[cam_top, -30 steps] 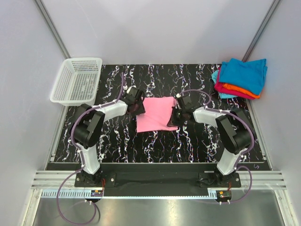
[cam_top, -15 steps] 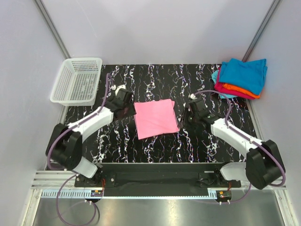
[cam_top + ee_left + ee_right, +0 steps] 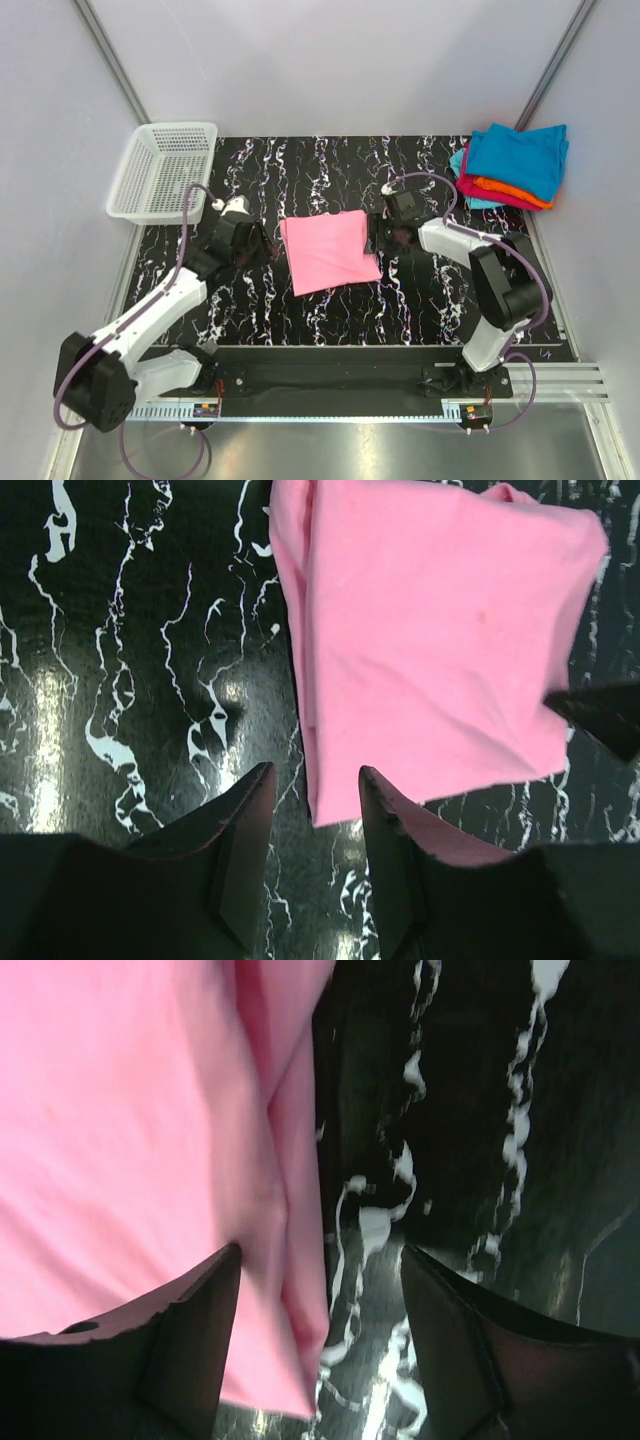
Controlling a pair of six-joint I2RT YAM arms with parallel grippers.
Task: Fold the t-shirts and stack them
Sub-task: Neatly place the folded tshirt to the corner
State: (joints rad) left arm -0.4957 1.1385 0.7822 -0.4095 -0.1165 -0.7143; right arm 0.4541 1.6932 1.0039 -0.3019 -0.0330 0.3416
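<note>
A bright pink t-shirt [image 3: 328,252] lies folded into a rough square on the black marbled table [image 3: 330,170]. My left gripper [image 3: 264,247] hovers just off its left edge, open, with nothing gripped. In the left wrist view the pink t-shirt [image 3: 440,640] fills the upper right and its near corner shows between the left gripper's [image 3: 312,792] tips. My right gripper [image 3: 378,238] is at the shirt's right edge, open wide. In the right wrist view the pink t-shirt's [image 3: 130,1130] folded edge lies under the gap of the right gripper [image 3: 320,1265]. Folded teal, orange and magenta t-shirts [image 3: 512,165] are stacked at the back right.
A white mesh basket [image 3: 165,170] stands at the back left corner of the table. Grey walls close in both sides and the back. The right gripper's dark fingertip [image 3: 600,715] shows at the right of the left wrist view.
Both grippers have let go of the pink t-shirt, which now lies flat. The left arm has drawn back to the left. The right gripper has opened and returned to the shirt's right edge.
</note>
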